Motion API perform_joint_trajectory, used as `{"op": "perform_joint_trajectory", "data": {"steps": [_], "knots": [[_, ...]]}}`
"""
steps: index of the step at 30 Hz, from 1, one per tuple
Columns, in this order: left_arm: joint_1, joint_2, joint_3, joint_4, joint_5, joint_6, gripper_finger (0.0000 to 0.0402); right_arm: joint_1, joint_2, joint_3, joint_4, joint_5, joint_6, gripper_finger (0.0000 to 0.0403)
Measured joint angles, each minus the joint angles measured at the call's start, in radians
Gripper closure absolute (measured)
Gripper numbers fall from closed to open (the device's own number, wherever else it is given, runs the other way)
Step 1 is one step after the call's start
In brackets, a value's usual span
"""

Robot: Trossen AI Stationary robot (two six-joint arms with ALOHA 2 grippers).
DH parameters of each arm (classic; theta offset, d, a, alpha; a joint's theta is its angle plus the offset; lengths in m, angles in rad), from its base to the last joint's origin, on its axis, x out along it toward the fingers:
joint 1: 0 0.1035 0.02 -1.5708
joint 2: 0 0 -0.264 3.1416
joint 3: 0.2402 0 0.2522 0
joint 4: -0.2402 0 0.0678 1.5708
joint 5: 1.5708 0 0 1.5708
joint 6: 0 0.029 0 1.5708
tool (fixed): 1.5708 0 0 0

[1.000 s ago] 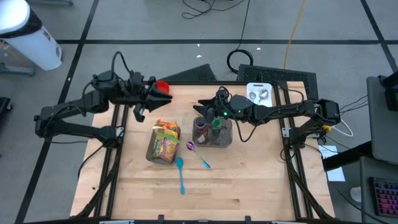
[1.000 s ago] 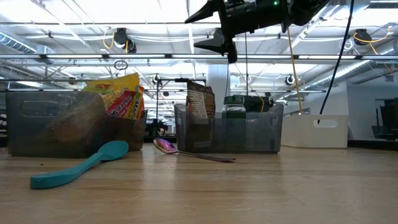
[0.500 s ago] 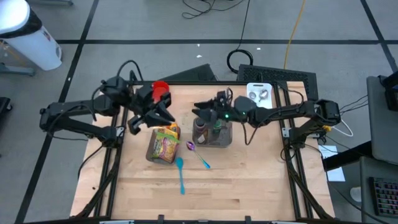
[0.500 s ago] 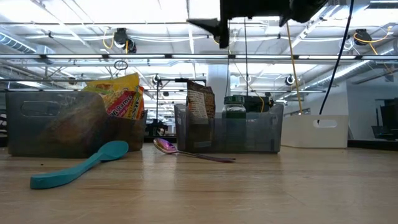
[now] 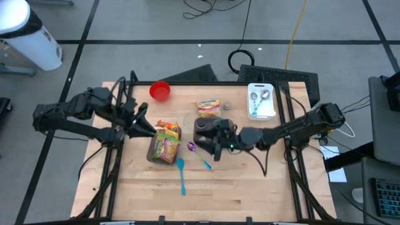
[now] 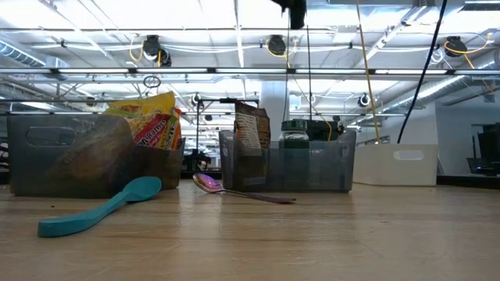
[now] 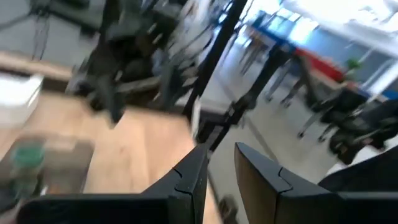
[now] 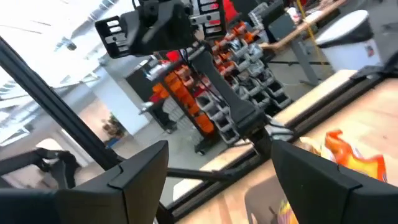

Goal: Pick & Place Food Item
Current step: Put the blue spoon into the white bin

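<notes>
High view: right gripper [image 5: 209, 142], jaws spread and empty, hovers centre-frame over the clear bin [image 5: 211, 132], pointing level. Left gripper [image 5: 145, 128], nearly closed and empty, sits beside the noodle packet [image 5: 164, 148].

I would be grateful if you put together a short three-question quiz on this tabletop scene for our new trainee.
1. True or false: the red bowl sits in the bin with the noodle packets.
2. Which lies nearer the table's front edge: A) teal spoon B) metal spoon?
3. Fill in: the right gripper hovers over the second bin with its fingers ____.

Key: 1 false, it stands on the table near the back edge; 2 A; 3 open.
</notes>
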Motion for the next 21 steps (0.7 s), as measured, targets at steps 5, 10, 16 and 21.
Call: {"op": "perform_joint_trajectory", "data": {"steps": [5, 10, 16, 21], "knots": [[-0.107, -0.016, 0.000, -0.160, -0.145, -0.019, 0.0314, 0.069, 0.008, 0.131, -0.289, 0.058, -0.008, 0.0126], [-0.207, -0.007, 0.000, -0.204, -0.263, -0.040, 0.0314, 0.071, 0.084, 0.319, -0.558, 0.007, -0.004, 0.0126], [-0.304, 0.020, 0.000, -0.204, -0.417, -0.099, 0.0314, 0.063, 0.191, 0.442, -0.771, -0.156, 0.038, 0.0126], [-0.389, 0.078, 0.000, -0.172, -0.542, -0.179, 0.0314, 0.060, 0.231, 0.446, -0.887, -0.178, 0.112, 0.0126]]}}
